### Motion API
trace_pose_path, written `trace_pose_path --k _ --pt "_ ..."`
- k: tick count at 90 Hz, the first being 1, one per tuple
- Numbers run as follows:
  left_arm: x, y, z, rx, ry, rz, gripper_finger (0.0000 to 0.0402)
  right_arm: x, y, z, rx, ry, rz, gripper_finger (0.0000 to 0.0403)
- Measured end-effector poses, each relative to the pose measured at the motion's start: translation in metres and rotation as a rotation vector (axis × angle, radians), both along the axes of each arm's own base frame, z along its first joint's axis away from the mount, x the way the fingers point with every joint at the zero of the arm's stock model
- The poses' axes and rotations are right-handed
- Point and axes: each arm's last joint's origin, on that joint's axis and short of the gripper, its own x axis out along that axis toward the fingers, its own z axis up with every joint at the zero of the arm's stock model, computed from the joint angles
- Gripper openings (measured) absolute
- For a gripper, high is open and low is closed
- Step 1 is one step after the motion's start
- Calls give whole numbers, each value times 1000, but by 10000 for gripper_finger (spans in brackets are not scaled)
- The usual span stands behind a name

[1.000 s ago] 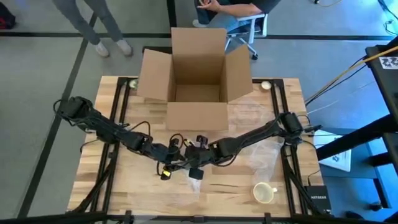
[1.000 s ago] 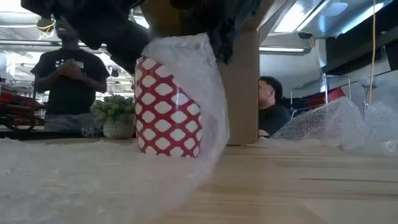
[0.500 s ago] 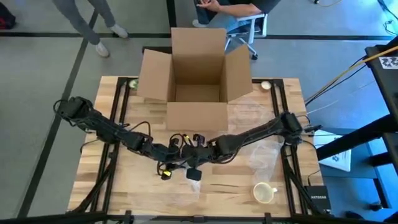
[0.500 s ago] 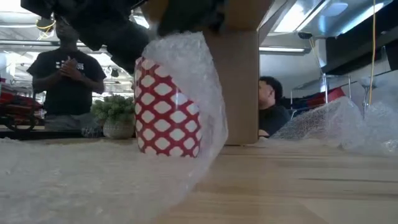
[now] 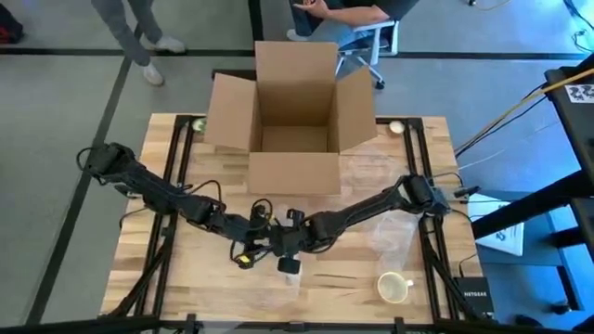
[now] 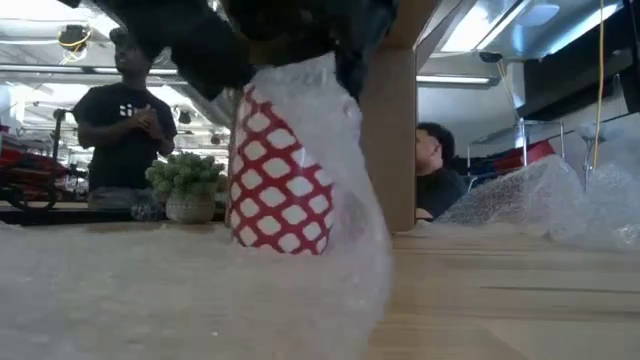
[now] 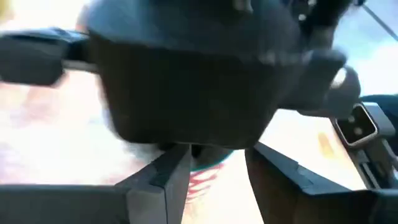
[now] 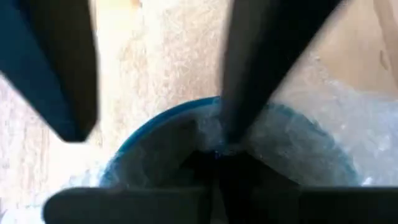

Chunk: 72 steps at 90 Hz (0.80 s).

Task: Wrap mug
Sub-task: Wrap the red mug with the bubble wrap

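Note:
A red-and-white patterned mug (image 6: 278,190) stands a little tilted on a sheet of bubble wrap (image 6: 150,295) at the table's middle. A flap of the wrap (image 6: 335,150) is pulled over its top and down its right side. The mug's blue inside (image 8: 155,124) shows in the right wrist view. In the high view the mug is hidden under both grippers. My right gripper (image 5: 284,244) is at the mug's mouth, shut. My left gripper (image 5: 256,243) comes in from the left, its fingers (image 7: 168,177) on either side of the mug's top (image 7: 206,177). My left gripper is open at the mug's top part (image 7: 205,179), coming level from the table's left. The right gripper's body hides the place of contact, so the exact part cannot be told. My right gripper points down, both fingers together inside the mug's mouth on the bubble wrap (image 8: 298,143) there.
An open cardboard box (image 5: 292,121) stands at the table's far middle. At the near right are a plain white mug (image 5: 394,288) and a loose piece of bubble wrap (image 5: 394,232). Beyond the table are a potted plant (image 6: 185,190) and people.
My right gripper has gone toward the table's left and near edge and come down onto the mug's top. The mug has tipped a little and shifted slightly. The wrap flap has been drawn further down over the mug's right side, reaching the table.

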Motion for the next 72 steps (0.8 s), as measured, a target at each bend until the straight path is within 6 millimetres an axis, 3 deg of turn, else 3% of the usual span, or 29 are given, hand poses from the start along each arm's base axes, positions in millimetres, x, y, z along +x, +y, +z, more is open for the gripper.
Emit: trace_pose_path --k 42,72 --pt "5 6 -27 19 50 71 136 0 0 15 18 -31 28 5" --pt "5 5 -27 23 53 65 136 -19 -4 61 106 -52 14 5"
